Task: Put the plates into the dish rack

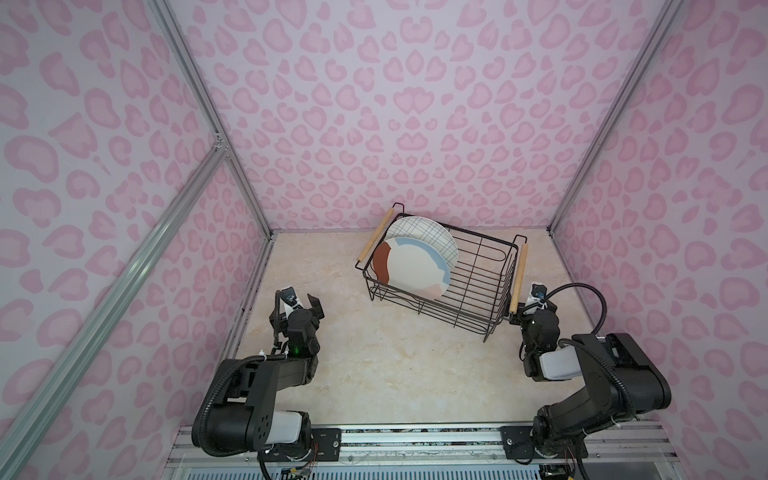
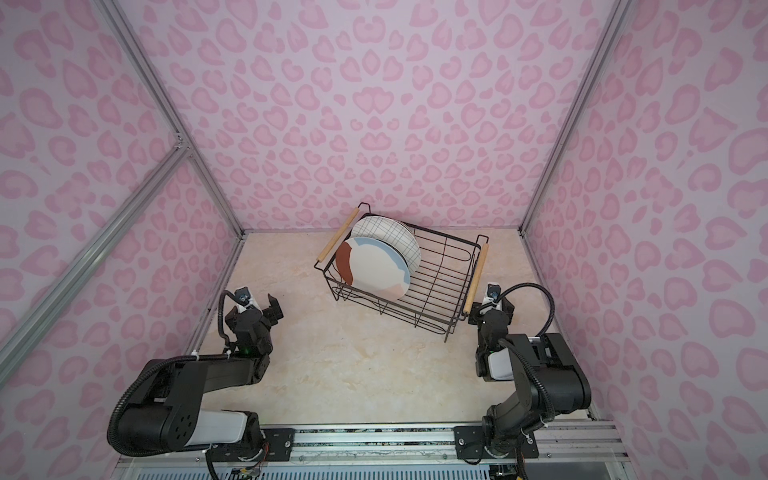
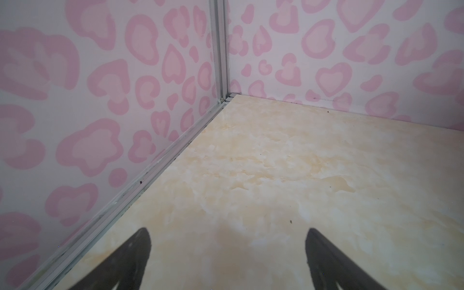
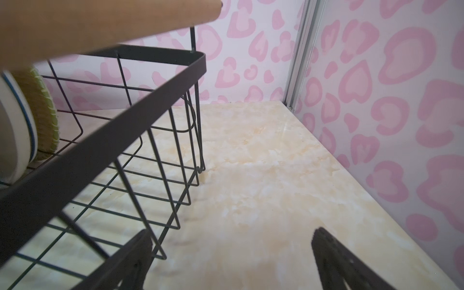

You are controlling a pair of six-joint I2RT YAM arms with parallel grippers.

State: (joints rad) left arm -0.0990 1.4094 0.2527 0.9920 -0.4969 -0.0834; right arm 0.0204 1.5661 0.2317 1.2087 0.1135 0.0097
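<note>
The black wire dish rack (image 1: 469, 282), round plates (image 1: 411, 268) standing inside, lay just beside the right fingers (image 4: 336, 256), spread and empty; the left fingers (image 3: 133, 253), likewise spread, stood well apart.

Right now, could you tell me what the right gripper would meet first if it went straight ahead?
Likely the marble tabletop, since the open right gripper points slightly down over bare surface. The dish rack sits alongside; its corner wires might catch one finger, though depth is unclear.
</note>
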